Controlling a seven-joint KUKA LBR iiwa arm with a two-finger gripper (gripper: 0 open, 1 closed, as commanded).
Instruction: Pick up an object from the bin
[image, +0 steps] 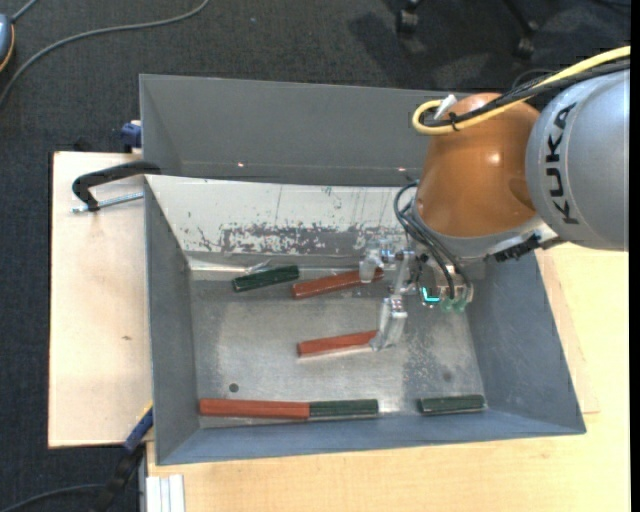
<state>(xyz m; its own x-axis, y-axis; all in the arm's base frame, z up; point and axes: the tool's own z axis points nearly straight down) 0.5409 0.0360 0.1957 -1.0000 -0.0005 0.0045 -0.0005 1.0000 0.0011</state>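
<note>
We count six flat bars in the grey metal bin (167, 320): three red-brown, three dark green.

- Back wall: a dark green back bar (265, 279) and a red-brown back bar (325, 286), just beside each other.
- Middle of the floor: the red-brown centre bar (335, 346), lying alone.
- Front wall: a long red-brown front bar (255, 408) end to end with a dark green front bar (345, 407). A dark green corner bar (450, 404) lies apart to the right.

The arm, with its orange wrist cover (475, 170), hangs over the back right of the bin. The gripper (388, 330) points down, its tip at the centre bar's right end. We cannot tell whether the claw is open or closed.
</note>
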